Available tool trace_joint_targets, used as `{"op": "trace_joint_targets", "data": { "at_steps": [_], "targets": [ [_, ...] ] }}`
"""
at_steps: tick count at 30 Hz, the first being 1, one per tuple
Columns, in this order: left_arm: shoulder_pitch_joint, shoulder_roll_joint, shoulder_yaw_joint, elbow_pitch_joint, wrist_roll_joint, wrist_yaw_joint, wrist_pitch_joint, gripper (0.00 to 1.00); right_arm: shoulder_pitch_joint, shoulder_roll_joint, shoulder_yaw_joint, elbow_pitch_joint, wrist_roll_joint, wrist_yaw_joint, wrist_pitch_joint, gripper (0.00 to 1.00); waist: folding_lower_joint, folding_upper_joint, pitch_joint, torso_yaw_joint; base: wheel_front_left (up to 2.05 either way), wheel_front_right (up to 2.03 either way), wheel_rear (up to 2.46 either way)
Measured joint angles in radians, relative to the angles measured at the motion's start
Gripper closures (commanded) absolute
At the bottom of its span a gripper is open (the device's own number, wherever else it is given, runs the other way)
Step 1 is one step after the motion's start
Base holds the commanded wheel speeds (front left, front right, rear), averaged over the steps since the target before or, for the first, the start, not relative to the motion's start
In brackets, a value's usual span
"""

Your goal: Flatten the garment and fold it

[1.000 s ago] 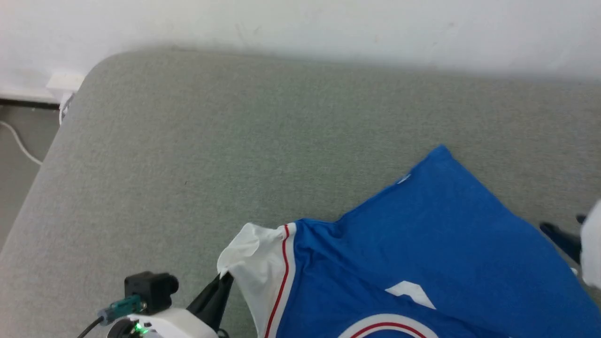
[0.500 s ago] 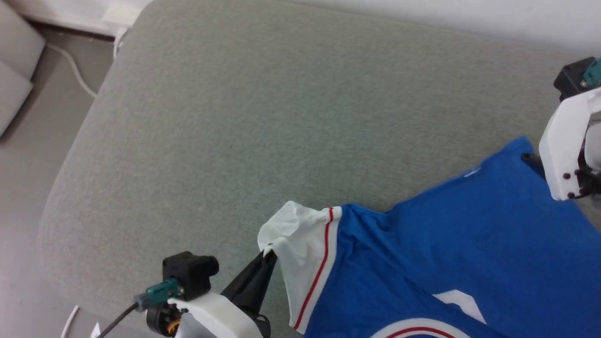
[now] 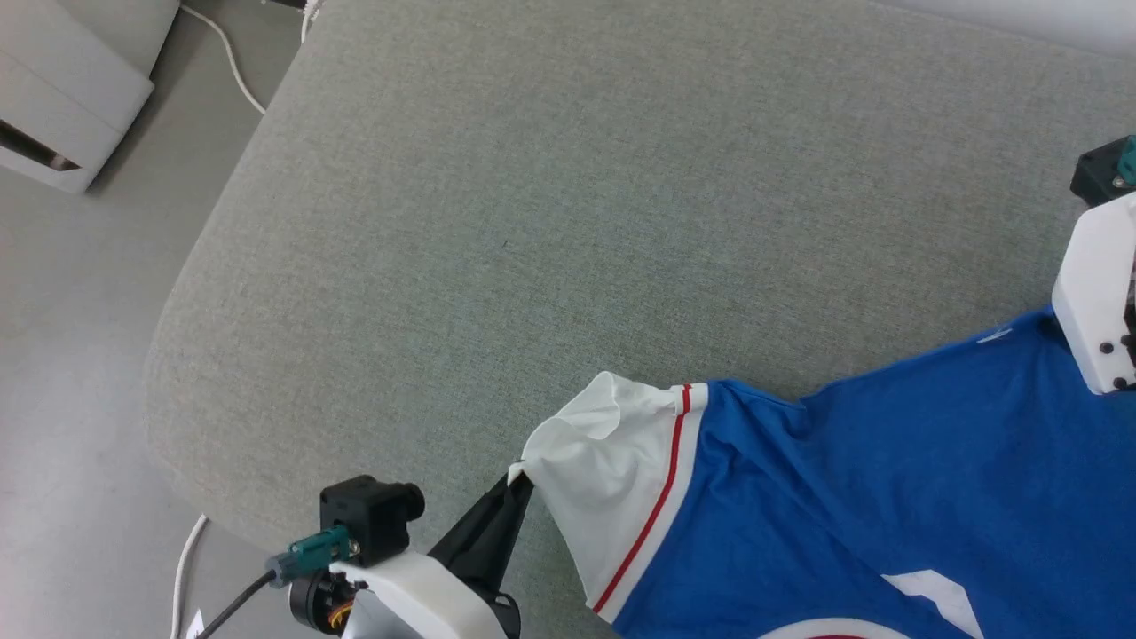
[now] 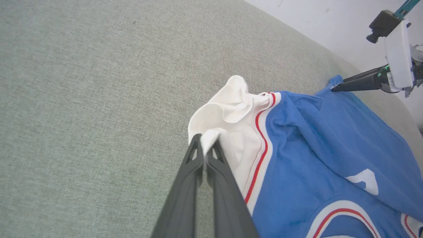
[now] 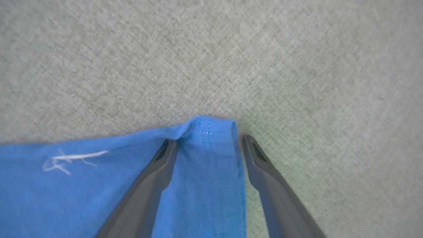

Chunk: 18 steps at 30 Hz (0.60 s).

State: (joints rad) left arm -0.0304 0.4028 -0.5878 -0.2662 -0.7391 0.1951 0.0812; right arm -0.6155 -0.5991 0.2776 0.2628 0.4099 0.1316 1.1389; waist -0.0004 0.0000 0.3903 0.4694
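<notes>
Garment [image 3: 887, 497]: blue jersey shirt with a white sleeve [image 3: 612, 453], red stripe trim and a white print partly in view. It lies partly spread on a grey-green cushion [image 3: 532, 222], running from the tips of the left end effector [image 4: 205, 148] across to the right end effector [image 5: 207, 140]. Left end effector: fingers together, clamped on the sleeve's edge, which bunches just beyond the tips; the arm sits low at the cushion's near edge, fingers angled forward and down. Right end effector: fingers apart and low to the cushion, one on the blue cloth, the other on the cushion just beside the hem corner [image 5: 211, 127]; the corner sits between the tips, ungripped. Step, as judged: flattening, early, with wrinkles near the shoulder and no fold begun. Next move likely calls for the right fingers to close on that corner, then an even pull apart.
</notes>
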Motion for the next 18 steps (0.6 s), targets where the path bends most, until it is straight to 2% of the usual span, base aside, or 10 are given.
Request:
{"op": "trace_joint_targets", "data": {
  "at_steps": [1, 12, 18],
  "targets": [
    [0.0, 0.0, 0.0, 0.001, 0.0, 0.0, -0.002, 1.0, 0.0, -0.003, 0.0, 0.002, 0.005, 0.0, -0.006, 1.0, 0.0, 0.0, 0.003, 0.003, 0.0, 0.0, 0.0],
    [0.0, 0.016, 0.013, 0.008, -0.005, 0.001, -0.002, 1.0, -0.011, 0.027, 0.013, 0.064, 0.029, 0.0, -0.192, 1.0, 0.0007, 0.0, -0.034, -0.028, 0.0, 0.0, 0.0],
    [0.0, 0.062, 0.052, -0.025, 0.001, 0.023, -0.002, 1.0, -0.02, 0.017, 0.002, 0.051, 0.084, 0.0, -0.34, 1.0, 0.0007, 0.0, -0.097, -0.073, 0.0, 0.0, 0.0]
  ]
}}
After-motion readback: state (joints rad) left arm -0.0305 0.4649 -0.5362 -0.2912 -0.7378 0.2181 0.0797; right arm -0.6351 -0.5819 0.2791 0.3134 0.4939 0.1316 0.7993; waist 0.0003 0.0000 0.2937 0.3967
